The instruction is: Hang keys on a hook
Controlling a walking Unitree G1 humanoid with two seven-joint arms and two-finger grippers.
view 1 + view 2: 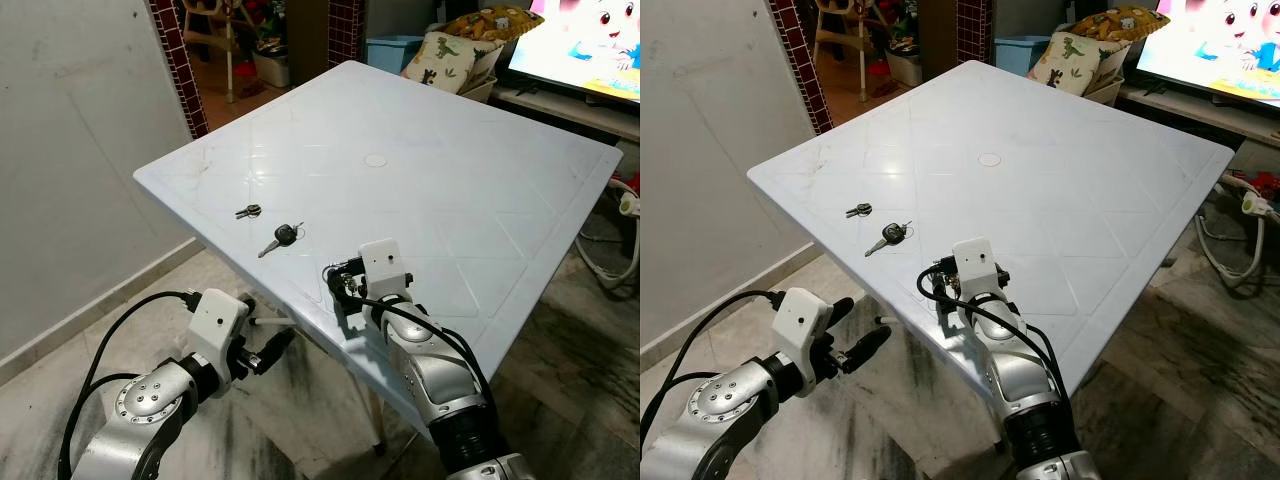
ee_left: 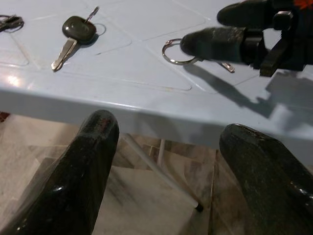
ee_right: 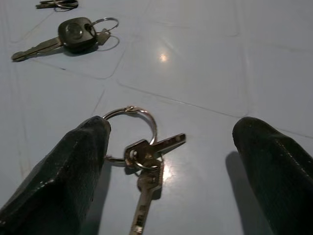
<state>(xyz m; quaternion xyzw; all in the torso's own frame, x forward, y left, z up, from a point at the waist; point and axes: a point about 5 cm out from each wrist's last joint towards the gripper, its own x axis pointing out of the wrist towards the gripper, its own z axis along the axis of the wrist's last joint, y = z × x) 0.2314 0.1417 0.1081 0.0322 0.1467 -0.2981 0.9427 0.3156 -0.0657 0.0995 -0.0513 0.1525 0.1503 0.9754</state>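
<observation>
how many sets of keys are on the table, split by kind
black-headed key with a small ring: 1
small dark bunch of keys, far corner side: 1
brass keys on a large ring, between the open fingers of the right gripper: 1
total: 3

Both arms: silver metal shells, rounded segments. Left arm (image 1: 140, 415) has a circular joint cap ringed with small screws; a black cable loops out from behind it. Each wrist carries a white boxy housing with a small dark dot on its face. Right arm (image 1: 435, 375) has black cables running along the forearm and a black ribbed collar at the lower joint. Left claw (image 1: 262, 352) and right claw (image 3: 171, 166): black fingers, matte, rounded tips, slightly scuffed.
</observation>
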